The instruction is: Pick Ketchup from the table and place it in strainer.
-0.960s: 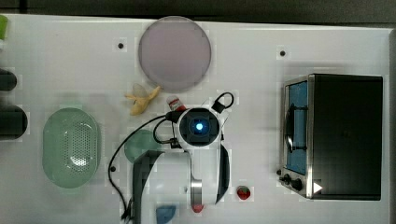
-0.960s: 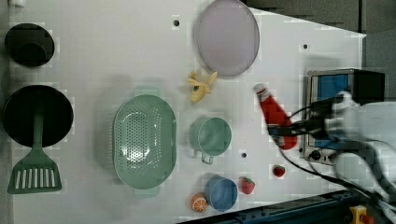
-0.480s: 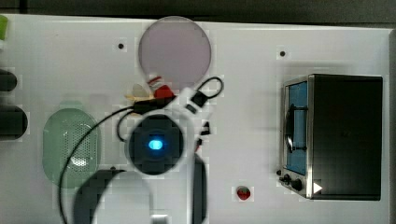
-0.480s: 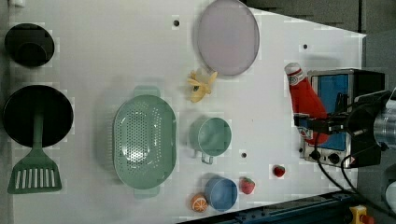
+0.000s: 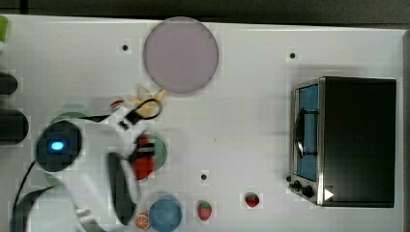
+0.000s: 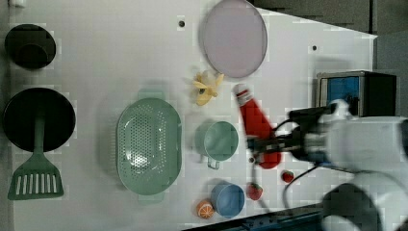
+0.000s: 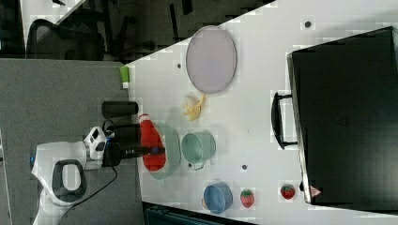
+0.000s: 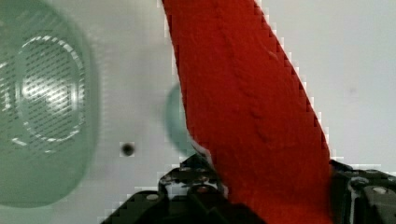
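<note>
Red Ketchup bottle is clamped at its wide end between the jaws of the gripper, held off the white table and lying roughly level, its whitish cap pointing towards the lilac plate. In the left view it hangs just right of the round green cup, with the strainer further to the left view's left, well apart from the bottle. In the right view the bottle overlaps the strainer's rim as seen from that side. Wrist view: bottle body fills the centre, with the perforated strainer blurred beyond it. Banana peel toy lies between plate and cup. Blue bowl, an orange slice and two strawberries sit near the table edge. A toaster oven stands at the top view's right.
</note>
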Controlling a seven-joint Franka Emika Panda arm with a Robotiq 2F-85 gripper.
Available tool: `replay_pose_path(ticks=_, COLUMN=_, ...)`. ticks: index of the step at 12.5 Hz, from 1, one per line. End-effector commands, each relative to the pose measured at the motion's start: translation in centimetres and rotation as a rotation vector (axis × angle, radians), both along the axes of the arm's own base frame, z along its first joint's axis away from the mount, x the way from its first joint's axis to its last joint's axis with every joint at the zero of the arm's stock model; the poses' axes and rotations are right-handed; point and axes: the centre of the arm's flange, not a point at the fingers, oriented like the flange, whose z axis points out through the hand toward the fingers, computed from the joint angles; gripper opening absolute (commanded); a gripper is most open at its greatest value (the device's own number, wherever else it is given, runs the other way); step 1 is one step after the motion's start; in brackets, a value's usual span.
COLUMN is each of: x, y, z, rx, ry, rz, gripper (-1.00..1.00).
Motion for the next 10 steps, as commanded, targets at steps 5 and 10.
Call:
replay_pose_path(ticks=5, x=-2.4, y=13.5, z=-2.5, rx=0.154, ry=-0.072, rz=-0.151, gripper=0.20)
replay_pose_path(ticks=10, x=-4.6, y=18.2, z=-7.9, rx=0.230, ry=0.003, rz=-0.239, gripper=0.20)
